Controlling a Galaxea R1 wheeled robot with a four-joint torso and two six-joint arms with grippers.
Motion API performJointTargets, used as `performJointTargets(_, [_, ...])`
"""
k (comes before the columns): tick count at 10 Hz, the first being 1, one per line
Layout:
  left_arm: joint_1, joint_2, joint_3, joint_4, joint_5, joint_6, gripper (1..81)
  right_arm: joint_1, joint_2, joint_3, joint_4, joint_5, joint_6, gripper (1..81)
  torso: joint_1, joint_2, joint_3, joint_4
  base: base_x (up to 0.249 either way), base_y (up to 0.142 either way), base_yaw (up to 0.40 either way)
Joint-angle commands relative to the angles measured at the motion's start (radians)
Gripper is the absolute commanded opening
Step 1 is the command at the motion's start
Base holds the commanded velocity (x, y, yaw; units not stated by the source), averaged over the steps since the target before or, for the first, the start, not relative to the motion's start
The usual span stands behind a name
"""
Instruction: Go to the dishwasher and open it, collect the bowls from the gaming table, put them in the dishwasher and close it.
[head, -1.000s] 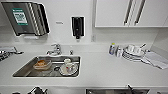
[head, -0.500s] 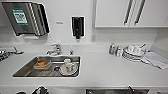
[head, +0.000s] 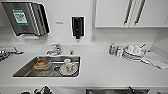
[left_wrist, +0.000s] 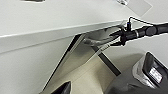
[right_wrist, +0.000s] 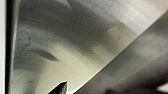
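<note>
Dishwasher at the near edge, around 5 o'clock, tucked under the white counter; steel front also close up in both wrist views. Right arm's gripper against that steel front near its top edge; whether clenched or released, cannot tell. Farther in, at 9 o'clock, steel sink with a cup on a plate. At 2 o'clock, stacked plates, small bottle. Beyond, faucet, wall dispenser, white cabinets.
</note>
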Motion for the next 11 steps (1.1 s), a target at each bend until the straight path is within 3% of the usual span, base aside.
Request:
performJointTargets(1, [-0.107,-0.021,0.049,-0.014,0.012,0.004,81.1,0.026,-0.036,-0.028,-0.02,-0.187,-0.018,81.1,0.0,0.0,0.0,0.0,0.0,0.0,0.0])
performJointTargets(11, [-0.108,-0.009,0.036,-0.015,0.015,0.002,81.1,-0.011,-0.063,-0.026,-0.019,-0.187,-0.018,81.1,0.001,0.0,0.0,0.0,-0.014,0.0,0.0])
